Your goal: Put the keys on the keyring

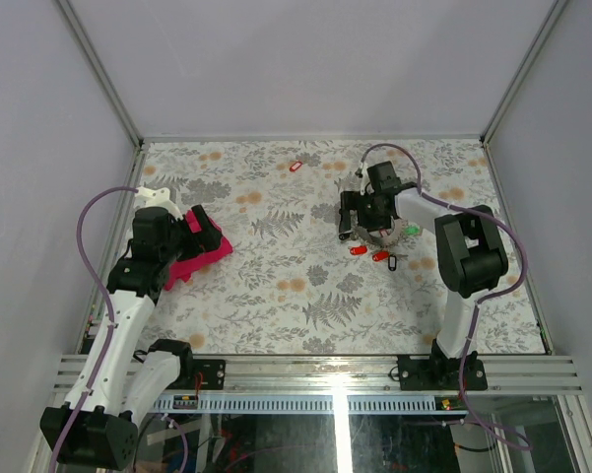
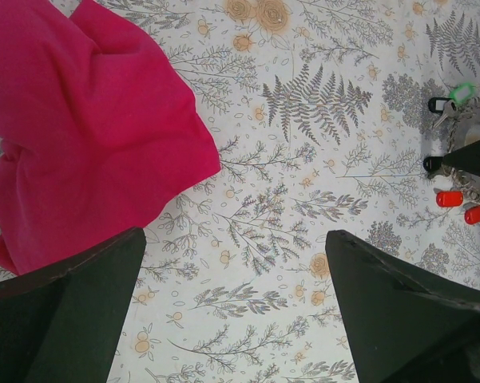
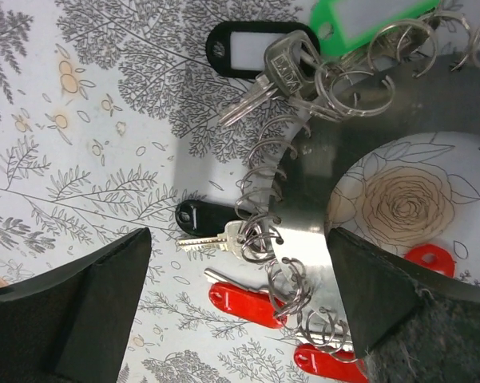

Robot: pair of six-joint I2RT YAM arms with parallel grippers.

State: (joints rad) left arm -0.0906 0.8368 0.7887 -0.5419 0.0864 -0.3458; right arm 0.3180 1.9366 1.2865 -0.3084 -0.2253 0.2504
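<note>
The keyring [image 3: 311, 167] is a flat grey metal band edged with small wire rings. It lies on the table at the right [image 1: 389, 235]. Keys hang from it: a black-tagged key [image 3: 259, 56], another black-tagged key [image 3: 204, 219], red-tagged keys [image 3: 243, 303] and a green tag [image 3: 359, 20]. One loose red-tagged key [image 1: 296, 166] lies alone at the back. My right gripper [image 3: 240, 311] is open just above the ring's edge, with the band and keys between its fingers. My left gripper [image 2: 236, 311] is open and empty beside the magenta cloth [image 2: 80, 120].
The magenta cloth [image 1: 192, 261] lies crumpled at the left, under the left arm. The floral table cover [image 1: 296, 296] is bounded by grey walls and a metal rail at the near edge. The keyring and red tags [image 2: 449, 198] show at the far right of the left wrist view.
</note>
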